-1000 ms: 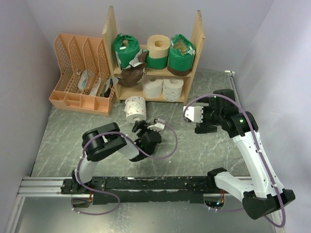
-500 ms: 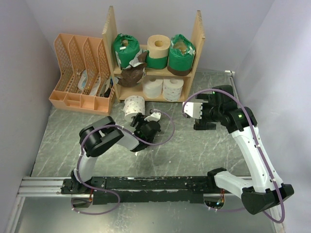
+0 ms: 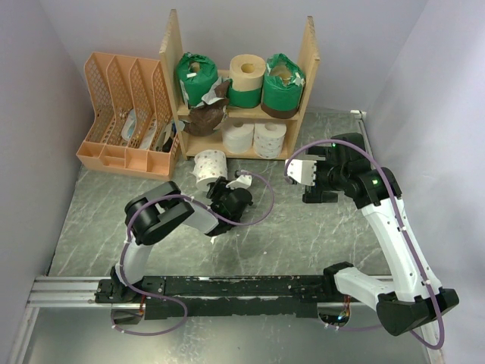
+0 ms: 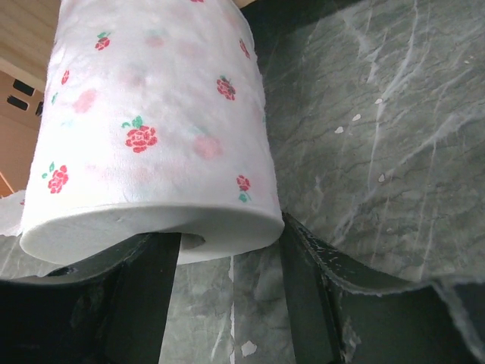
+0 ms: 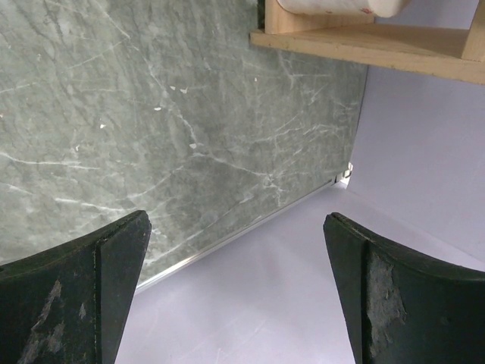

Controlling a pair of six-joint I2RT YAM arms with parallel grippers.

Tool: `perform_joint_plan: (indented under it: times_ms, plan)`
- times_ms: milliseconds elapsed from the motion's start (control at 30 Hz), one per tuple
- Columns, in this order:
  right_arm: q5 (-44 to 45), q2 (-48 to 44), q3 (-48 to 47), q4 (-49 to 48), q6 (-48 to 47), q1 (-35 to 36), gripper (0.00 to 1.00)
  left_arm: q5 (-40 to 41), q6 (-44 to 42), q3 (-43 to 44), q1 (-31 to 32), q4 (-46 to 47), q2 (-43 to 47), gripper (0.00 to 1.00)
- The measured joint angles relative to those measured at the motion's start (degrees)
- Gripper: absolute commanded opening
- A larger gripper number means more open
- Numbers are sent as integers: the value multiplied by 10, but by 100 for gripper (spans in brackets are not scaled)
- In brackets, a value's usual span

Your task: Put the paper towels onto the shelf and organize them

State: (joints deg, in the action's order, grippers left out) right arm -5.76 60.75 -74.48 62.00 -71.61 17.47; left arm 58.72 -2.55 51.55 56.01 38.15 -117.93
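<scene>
A white paper towel roll printed with red roses [image 3: 210, 167] lies on its side on the table in front of the wooden shelf [image 3: 172, 53]. My left gripper [image 3: 221, 187] is right against it. In the left wrist view the roll [image 4: 151, 129] fills the upper left. My left gripper [image 4: 227, 246] is open, its fingertips [image 4: 299, 265] at the roll's near end. One finger is at the core's opening; the other touches the outer rim. My right gripper [image 3: 301, 173] is open and empty, in the air to the right of the shelf front [image 5: 235, 280].
The shelf's top board holds two green-wrapped rolls [image 3: 195, 76], a cream roll [image 3: 247, 70] and a brown-wrapped roll. The lower board holds two white rolls [image 3: 254, 138]. An orange lattice file rack [image 3: 125, 114] stands left of the shelf. The right wall is close.
My left gripper has moved slightly closer to the rose-printed roll and its fingers now meet the roll's end. My right gripper rose slightly, then held still.
</scene>
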Motion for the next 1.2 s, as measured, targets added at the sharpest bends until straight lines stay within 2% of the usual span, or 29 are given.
perform_joint_plan:
  times_ms: [467, 600, 700, 733, 933, 967, 1033, 1133, 1200]
  plan:
    - [2, -2, 0, 0, 0, 0, 100, -19, -8, -3, -5, -25, 18, 37]
    - [2, -5, 0, -1, 0, 0, 100, -32, -6, -6, -9, -33, 26, 24]
    - [2, -9, 0, -1, 0, 0, 100, -35, -6, -6, -10, -35, 27, 8]
    - [2, -9, 0, -1, 0, 0, 100, -35, -5, -6, -10, -36, 27, 7]
    - [2, -9, 0, -1, 0, 0, 100, -37, -4, -7, -10, -37, 28, 7]
    - [2, -9, 0, -1, 0, 0, 100, -37, -4, -7, -10, -37, 28, 11]
    - [2, -9, 0, -1, 0, 0, 100, -38, -3, -7, -11, -38, 29, 31]
    - [3, -8, 0, 0, 0, 0, 100, -36, 3, -6, -11, -42, 29, 47]
    - [7, -7, 0, 0, 0, 0, 100, -32, 5, -3, -11, -47, 29, 53]
